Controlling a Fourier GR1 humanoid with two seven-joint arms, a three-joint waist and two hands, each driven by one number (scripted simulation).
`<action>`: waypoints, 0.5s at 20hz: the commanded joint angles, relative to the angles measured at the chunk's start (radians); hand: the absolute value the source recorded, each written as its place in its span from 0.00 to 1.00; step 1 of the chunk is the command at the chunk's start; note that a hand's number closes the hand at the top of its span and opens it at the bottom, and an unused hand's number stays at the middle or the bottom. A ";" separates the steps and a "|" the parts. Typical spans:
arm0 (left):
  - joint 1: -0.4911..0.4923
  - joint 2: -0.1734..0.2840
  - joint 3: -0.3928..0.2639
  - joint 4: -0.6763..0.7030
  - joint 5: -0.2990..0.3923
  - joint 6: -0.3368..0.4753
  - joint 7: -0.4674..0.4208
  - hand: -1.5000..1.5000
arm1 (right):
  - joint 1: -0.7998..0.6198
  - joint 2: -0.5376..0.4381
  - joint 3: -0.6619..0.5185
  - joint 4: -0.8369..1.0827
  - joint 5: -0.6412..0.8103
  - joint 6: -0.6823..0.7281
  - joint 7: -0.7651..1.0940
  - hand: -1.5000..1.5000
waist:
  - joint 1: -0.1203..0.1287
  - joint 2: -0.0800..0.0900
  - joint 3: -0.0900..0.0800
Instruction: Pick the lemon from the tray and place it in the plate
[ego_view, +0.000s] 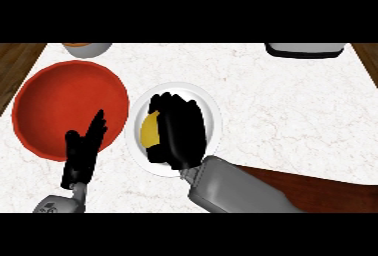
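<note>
At the centre of the frame the right robot hand (177, 131) hangs over the white plate (211, 114), its black fingers curled round the yellow lemon (150, 130), which shows only as a smooth rounded sliver at the hand's left edge; its long axis appears to run up and down the frame, though most of it is hidden. The lemon lies within the plate's rim. The left robot hand (83, 147) rests open at lower left, fingers straight and pointing up, overlapping the lower right rim of the round red bowl (52, 100). Everything sits on a pale marbled bench (295, 110). A grey bowl (87, 48) shows at the upper left edge, a white, dark-rimmed object (306, 49) at upper right.
</note>
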 joint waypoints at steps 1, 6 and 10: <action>0.012 0.026 0.015 -0.058 -0.008 -0.013 0.045 0.50 | -0.117 0.004 0.019 0.078 -0.047 -0.004 0.131 1.00 | 0.002 0.005 0.001; 0.047 -0.025 0.014 -0.006 -0.033 -0.005 -0.043 0.50 | -0.130 0.004 -0.046 0.235 -0.113 -0.030 -0.007 1.00 | -0.005 0.006 0.001; 0.018 -0.026 0.017 -0.017 -0.023 -0.024 0.004 0.50 | -0.109 0.004 -0.054 0.333 -0.213 -0.003 -0.072 1.00 | -0.001 0.008 0.001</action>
